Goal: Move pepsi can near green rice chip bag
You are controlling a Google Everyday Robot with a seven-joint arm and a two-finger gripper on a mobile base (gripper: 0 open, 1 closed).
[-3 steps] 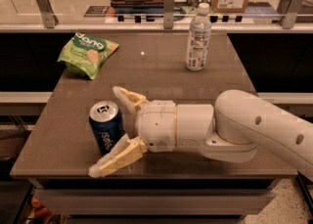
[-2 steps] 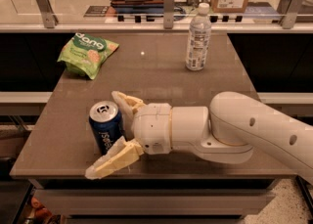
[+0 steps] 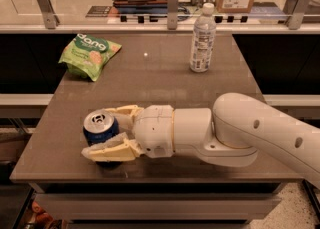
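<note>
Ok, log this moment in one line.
claw: closing on pepsi can | can: upright, table front-left | green rice chip bag: back-left, apart | task: pending

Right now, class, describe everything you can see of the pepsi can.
The pepsi can is a small dark-blue metal can with a silver top and pull tab. It stands upright near the front edge of the table. The gripper is closing on it: two cream fingers straddle it, one behind, one in front.

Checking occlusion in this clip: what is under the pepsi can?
The brown table. The pepsi can stands near its front edge, but the gripper, closing around it, hides the can's base, so contact cannot be seen.
</note>
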